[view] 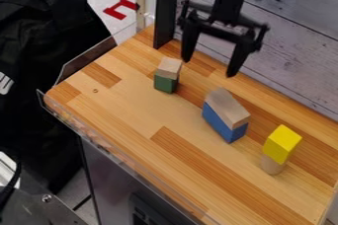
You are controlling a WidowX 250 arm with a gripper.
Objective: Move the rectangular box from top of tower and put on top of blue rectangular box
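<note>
Foremost, along the near edge of the bench (132,110), I see a transparent rim (42,99). Toward my view's lower right, a yellow block (282,144) sits on a pale rounded piece (272,165), the two forming a short stack. Next, beyond and to the left of that stack, the rectangular wooden box (226,108) lies lengthwise on top of the blue rectangular box (222,124), touching it and roughly aligned with its long sides. Farther back and left, a small pale block (170,67) rests on a green block (165,84). Above the bench's rear portion hangs my claw (208,67), its two fingers spread wide, pointing down, with nothing gripped between them; it is apart from all three stacks. Behind the bench stand a black upright post (165,12) and a gray plank wall (294,41).
</note>
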